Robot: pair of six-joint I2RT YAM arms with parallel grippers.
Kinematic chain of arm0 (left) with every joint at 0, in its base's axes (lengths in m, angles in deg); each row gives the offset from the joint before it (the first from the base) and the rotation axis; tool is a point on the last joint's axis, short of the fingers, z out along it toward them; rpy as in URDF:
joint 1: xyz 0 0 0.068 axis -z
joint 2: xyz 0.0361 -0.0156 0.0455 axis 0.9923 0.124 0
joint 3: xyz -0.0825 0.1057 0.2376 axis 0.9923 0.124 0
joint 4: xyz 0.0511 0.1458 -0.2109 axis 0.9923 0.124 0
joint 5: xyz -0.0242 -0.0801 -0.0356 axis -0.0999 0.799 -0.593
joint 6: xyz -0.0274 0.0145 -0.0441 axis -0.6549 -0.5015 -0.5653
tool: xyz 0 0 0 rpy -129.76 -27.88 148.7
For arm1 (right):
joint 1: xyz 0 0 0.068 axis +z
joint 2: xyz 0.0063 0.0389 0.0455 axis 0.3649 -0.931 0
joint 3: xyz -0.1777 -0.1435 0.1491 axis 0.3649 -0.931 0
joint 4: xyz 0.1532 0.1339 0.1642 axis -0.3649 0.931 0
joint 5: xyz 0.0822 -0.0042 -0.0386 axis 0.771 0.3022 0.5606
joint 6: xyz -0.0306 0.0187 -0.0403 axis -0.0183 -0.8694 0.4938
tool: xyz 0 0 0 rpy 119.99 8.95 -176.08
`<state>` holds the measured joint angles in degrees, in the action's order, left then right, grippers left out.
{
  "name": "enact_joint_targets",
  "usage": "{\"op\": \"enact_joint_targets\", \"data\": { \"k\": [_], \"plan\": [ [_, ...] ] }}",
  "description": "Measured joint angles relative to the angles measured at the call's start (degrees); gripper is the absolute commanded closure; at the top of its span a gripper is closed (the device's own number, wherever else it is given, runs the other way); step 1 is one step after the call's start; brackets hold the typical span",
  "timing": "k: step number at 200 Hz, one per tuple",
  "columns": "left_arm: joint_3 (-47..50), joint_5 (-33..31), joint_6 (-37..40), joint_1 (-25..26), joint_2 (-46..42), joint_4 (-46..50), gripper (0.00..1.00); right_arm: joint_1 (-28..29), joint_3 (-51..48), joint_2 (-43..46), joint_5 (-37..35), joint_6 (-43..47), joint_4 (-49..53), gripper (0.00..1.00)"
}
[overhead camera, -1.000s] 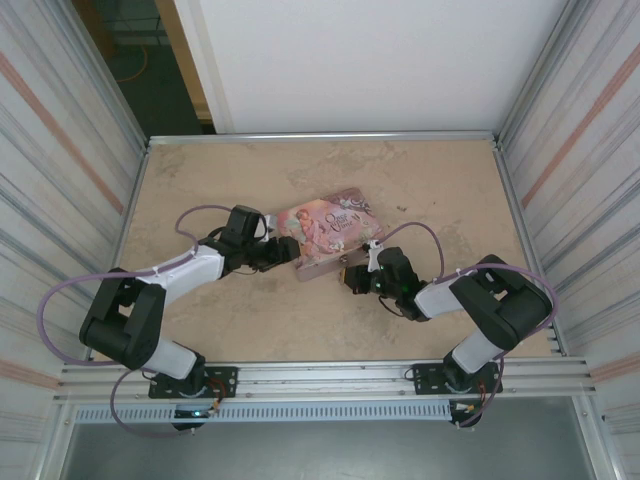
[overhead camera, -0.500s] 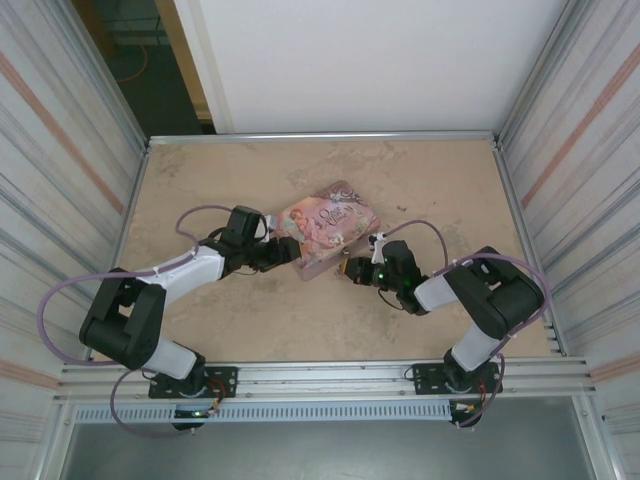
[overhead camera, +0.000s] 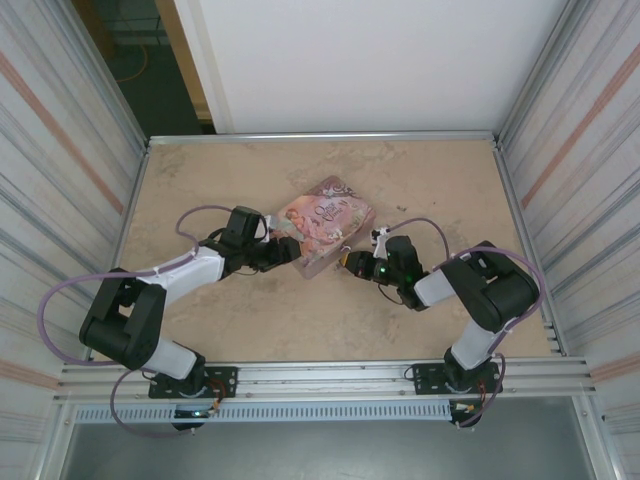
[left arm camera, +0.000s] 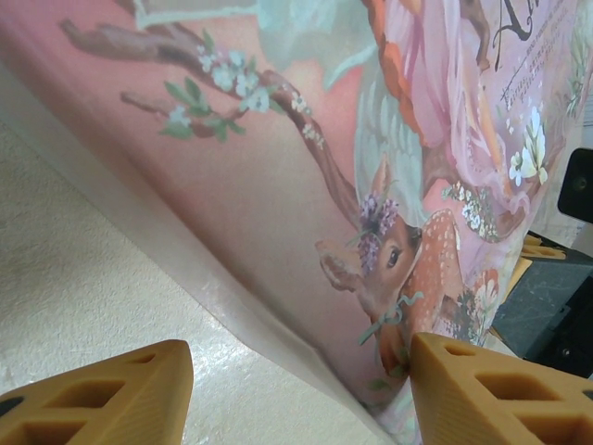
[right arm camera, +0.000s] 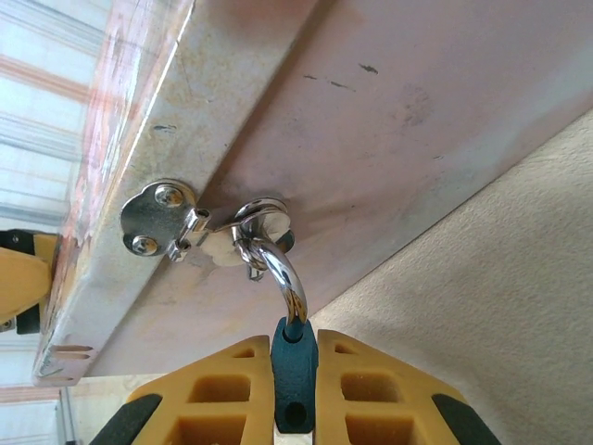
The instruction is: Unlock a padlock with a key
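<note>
We look down on a sandy-beige table [overhead camera: 430, 180], where two robot arms reach in from the near edge toward a pink pictured tin box [overhead camera: 322, 220] near the middle. The left gripper [overhead camera: 290, 251] meets the tin's near left edge. The right gripper [overhead camera: 352, 263] meets its near right edge.

In the right wrist view, the right gripper [right arm camera: 295, 375] has its two yellow fingers [right arm camera: 218, 394] closed tight on the small blue-teal padlock [right arm camera: 295, 394]. The padlock body is pinched upright between them. Its thin silver shackle [right arm camera: 281, 271] curves up out of the body and hooks through a metal ring on the tin's pale side wall. Just beside the ring sits a small silver clasp [right arm camera: 159, 218] fixed with two screws.

In the left wrist view, the left gripper [left arm camera: 296, 399] has its jaws spread wide. The tin's lid, painted with a fawn and blossoms, rises just ahead, and its lower edge runs across the gap. The right-hand finger [left arm camera: 491, 394] appears to touch the tin's corner, though we cannot be sure at this angle.
</note>
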<state>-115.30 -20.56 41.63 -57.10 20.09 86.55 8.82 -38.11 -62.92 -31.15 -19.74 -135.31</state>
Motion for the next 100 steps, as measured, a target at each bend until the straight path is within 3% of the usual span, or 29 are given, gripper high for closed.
{"op": "enact_joint_targets", "data": {
  "k": [100],
  "plan": [
    [0.2,0.0,0.0,-0.1,0.0,-0.5,0.37,-2.2,1.7,-0.5,2.1,-1.0,-0.3,1.00]
  ]
}}
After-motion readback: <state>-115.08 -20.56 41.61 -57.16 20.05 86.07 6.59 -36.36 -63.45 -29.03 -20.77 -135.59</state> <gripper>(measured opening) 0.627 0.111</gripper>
